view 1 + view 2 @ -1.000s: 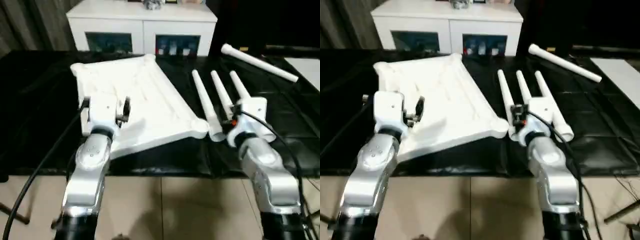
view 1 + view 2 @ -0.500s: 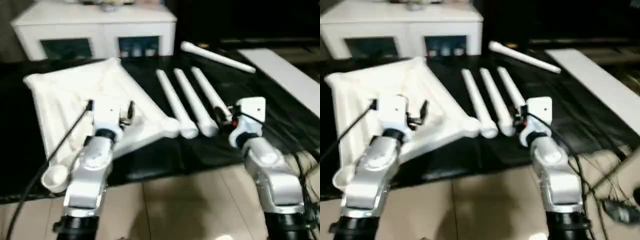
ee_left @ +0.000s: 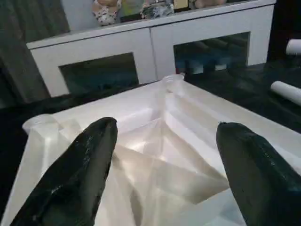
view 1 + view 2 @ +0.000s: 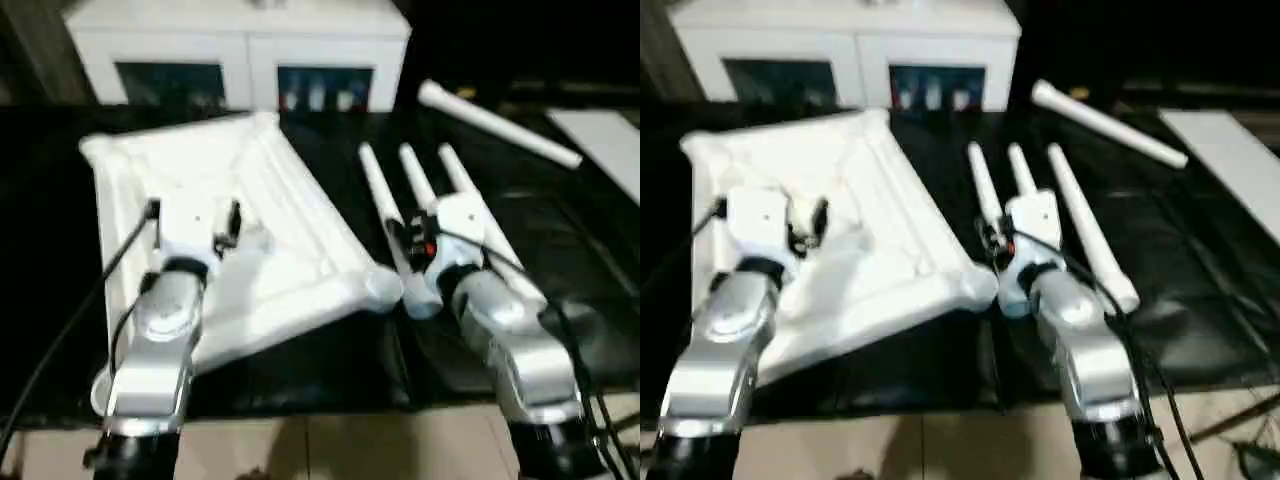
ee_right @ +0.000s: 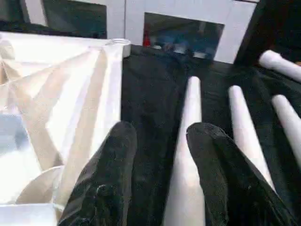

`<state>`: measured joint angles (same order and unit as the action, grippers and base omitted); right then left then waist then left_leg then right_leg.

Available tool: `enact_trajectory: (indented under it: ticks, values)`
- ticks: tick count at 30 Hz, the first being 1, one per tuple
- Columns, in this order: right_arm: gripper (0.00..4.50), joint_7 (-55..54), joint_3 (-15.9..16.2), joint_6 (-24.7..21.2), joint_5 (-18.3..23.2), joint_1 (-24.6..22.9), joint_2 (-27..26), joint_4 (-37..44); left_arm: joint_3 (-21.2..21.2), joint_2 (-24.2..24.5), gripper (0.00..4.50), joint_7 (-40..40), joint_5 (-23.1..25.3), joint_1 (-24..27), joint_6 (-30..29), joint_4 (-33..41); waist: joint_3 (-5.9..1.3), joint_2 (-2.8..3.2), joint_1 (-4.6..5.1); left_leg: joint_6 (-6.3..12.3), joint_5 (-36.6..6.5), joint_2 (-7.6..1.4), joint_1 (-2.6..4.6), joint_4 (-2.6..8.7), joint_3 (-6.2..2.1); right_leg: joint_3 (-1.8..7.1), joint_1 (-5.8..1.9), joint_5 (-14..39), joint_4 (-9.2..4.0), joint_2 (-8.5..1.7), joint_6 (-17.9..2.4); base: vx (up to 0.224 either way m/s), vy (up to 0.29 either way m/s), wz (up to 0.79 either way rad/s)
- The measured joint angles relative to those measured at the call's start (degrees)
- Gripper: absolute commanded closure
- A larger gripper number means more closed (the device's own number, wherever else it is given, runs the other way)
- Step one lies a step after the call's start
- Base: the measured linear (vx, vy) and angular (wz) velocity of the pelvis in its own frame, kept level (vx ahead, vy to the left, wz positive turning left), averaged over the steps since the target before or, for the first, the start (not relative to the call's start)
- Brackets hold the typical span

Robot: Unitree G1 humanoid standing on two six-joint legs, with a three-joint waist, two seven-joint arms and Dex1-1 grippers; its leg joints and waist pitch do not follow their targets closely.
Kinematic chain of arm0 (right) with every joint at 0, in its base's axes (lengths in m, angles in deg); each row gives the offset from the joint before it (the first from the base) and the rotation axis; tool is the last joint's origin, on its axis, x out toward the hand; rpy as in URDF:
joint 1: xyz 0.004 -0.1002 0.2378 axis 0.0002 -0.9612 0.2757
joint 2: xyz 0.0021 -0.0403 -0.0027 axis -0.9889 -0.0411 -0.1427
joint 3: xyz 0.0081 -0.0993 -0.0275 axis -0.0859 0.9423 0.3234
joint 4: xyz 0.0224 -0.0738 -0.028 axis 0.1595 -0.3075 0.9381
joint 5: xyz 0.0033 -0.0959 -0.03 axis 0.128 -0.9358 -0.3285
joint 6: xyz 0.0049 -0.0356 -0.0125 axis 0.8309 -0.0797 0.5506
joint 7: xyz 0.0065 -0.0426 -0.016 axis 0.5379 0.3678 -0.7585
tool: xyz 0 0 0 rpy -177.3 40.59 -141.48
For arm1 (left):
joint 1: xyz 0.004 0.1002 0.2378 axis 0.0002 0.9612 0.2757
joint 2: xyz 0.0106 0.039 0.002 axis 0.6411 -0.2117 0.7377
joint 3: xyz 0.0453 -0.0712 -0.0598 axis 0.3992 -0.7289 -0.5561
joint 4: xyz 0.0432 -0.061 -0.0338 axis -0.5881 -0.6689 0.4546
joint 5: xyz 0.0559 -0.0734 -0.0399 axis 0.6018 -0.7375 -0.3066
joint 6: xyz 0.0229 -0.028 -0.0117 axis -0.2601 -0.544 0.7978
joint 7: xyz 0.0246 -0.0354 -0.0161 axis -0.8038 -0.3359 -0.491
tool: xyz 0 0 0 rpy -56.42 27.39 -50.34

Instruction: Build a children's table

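Tabletop (image 4: 250, 230): upside down on the black mat (image 4: 330, 350), ribbed underside up, in front of the white cabinet (image 4: 240, 50).
Left gripper (image 3: 162, 165): over the tabletop's ribs, fingers (image 3: 80, 169) spread wide, nothing between them.
Legs (image 4: 400, 215): three side by side on the mat just right of the tabletop; a fourth leg (image 4: 495, 122) well apart, farther back (lying crosswise).
Right gripper (image 5: 160, 162): above the innermost leg (image 5: 188, 155) of the three, fingers (image 5: 106, 176) part open, leg below the gap; contact not clear.
White board (image 4: 605, 135): flat at far right.
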<state>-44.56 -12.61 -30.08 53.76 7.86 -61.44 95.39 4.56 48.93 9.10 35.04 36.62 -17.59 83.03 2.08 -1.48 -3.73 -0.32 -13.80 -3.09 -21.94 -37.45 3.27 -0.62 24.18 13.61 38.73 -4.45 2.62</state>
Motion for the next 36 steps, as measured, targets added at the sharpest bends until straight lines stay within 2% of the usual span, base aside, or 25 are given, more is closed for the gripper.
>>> enact_trajectory:
  ticks: [1,2,3,4,6,10,14,20,23,25,27,29,30,32,36]
  values:
    - [2.52,0.0,-0.54,-0.01,0.03,-0.27,0.46,-0.1,0.14,-0.38,0.74,0.0,0.0,0.03,-0.04,-0.05,0.13,-0.25,0.15,0.0,-0.12,0.15,-0.19,-0.47,0.78,0.73,0.8,-0.85,0.25,-0.46,-0.06,-0.197,0.011,0.31]
    - [2.52,-0.06,-1.36,-0.08,-0.05,-0.57,0.94,-0.3,0.99,-0.65,0.74,0.03,-0.06,0.01,-0.03,-0.03,0.19,-0.32,0.09,0.15,-0.13,-0.19,-0.26,-0.42,1.5,0.99,0.86,-0.93,0.27,-0.45,-0.06,-0.075,-0.015,0.25]
    - [2.52,-0.11,-2.04,-0.16,-0.19,-0.52,1.11,-0.77,1.97,-0.84,0.74,0.09,-0.14,0.07,-0.03,-0.04,0.28,-0.35,-0.37,0.21,-0.03,-0.71,-0.44,0.13,1.98,0.81,0.8,-1.36,-0.04,-0.34,-0.43,-0.075,-0.015,0.25]
    - [2.52,-0.11,-2.2,-0.17,-0.22,-0.47,1.09,-0.96,2.17,-0.82,0.74,0.13,-0.18,0.07,-0.01,-0.04,0.29,-0.26,-0.39,-0.1,0.14,-1.06,-0.38,0.41,1.97,0.37,0.52,-1.77,-0.64,-0.2,-0.63,0.0,0.0,0.0]
    - [2.52,0.01,-1.97,-0.36,-0.24,-0.15,0.99,-1.06,1.99,-0.5,0.74,0.35,-0.28,0.05,0.04,-0.04,0.5,0.26,-0.27,-1.02,0.67,-2.31,-0.04,0.69,2.31,-0.56,-0.46,-2.61,-2.37,0.26,-1.56,-0.054,-0.029,0.06]
    - [2.52,0.42,-0.75,-2.74,-1.2,1.83,1.84,-1.22,1.49,0.12,0.74,2.34,-1.23,0.04,0.04,-0.06,1.0,0.8,0.32,-1.5,0.73,-3.77,0.46,0.69,3.92,-1.49,-1.62,-3.02,-3.37,0.06,-2.17,-0.09,0.002,0.12]
    - [2.52,0.51,-0.99,-3.71,-1.02,2.43,2.11,-1.8,2.49,1.76,0.74,6.48,-2.95,0.01,0.02,-0.51,1.19,0.85,0.32,-1.5,0.73,-3.94,0.79,0.91,4.12,-1.63,-2.1,-2.75,-3.84,-0.01,-1.74,-0.076,0.004,0.05]
    - [2.52,1.24,-0.9,-1.51,-2.13,2.47,3.46,-2.02,7.59,5.18,0.74,11.67,-1.42,-0.4,2.74,-4.64,1.28,0.8,0.99,-1.5,0.73,-3.96,0.66,0.93,4.07,-1.79,-1.97,-2.72,-4.11,-0.04,-1.69,-0.01,0.001,-0.01]
    - [2.52,4.45,-0.89,-1.3,-1.24,2.45,5.25,-2.02,9.69,7.53,0.74,18.66,-2.97,-1.1,3.46,-4.87,1.3,0.83,1.27,-1.51,0.73,-4.0,0.5,1.11,4.02,-1.93,-1.9,-2.73,-4.49,-0.04,-1.69,0.0,0.0,0.0]
    - [2.52,10.71,0.0,-1.28,0.79,1.89,8.73,-1.67,11.93,10.81,0.74,28.59,-7.89,-2.09,2.81,-4.82,1.29,0.84,1.16,-1.5,0.73,-4.0,0.48,1.21,4.1,-1.88,-1.9,-2.74,-4.62,-0.04,-1.71,0.0,0.0,0.0]
    - [2.42,17.57,1.93,-1.3,2.54,0.41,13.36,-0.65,15.24,14.25,0.44,36.84,-10.33,-2.79,2.26,-4.73,1.29,0.85,0.88,-1.5,0.73,-4.0,0.49,1.21,4.18,-1.81,-1.91,-2.78,-4.59,-0.05,-1.78,0.0,0.0,0.0]
    - [2.42,20.67,2.44,-1.6,3.14,-0.63,14.85,-0.23,16.55,15.44,0.39,40.15,-10.7,-2.83,1.45,-4.72,1.29,0.85,0.67,-1.48,0.76,-4.11,0.5,1.21,4.42,-1.74,-1.89,-3.06,-4.54,-0.05,-2.1,0.0,0.0,0.0]
    - [2.42,23.54,3.56,-2.46,3.86,-1.48,16.78,1.07,17.87,16.34,0.18,42.37,-10.93,-3.26,0.28,-4.71,1.29,0.97,0.5,-1.42,1.01,-4.28,0.54,1.2,4.67,-1.75,-1.89,-3.48,-4.55,-0.05,-2.15,0.0,0.0,0.0]
    - [2.42,27.44,4.82,-3.45,5.3,-2.83,19.46,3.14,19.64,18.09,0.07,44.8,-10.89,-3.44,-1.52,-4.73,1.27,1.0,0.35,-1.42,1.05,-4.45,0.66,1.21,5.03,-1.71,-1.93,-4.0,-4.53,-0.11,-2.03,0.028,-0.007,0.01]
    - [2.42,32.56,7.03,-4.73,5.59,-3.73,23.49,5.54,23.12,19.73,0.07,46.72,-7.55,-4.99,-2.42,-6.86,1.19,1.18,0.28,-1.53,1.11,-4.79,0.76,1.32,5.35,-1.76,-1.85,-4.02,-4.24,-0.08,-1.99,0.06,-0.016,0.01]
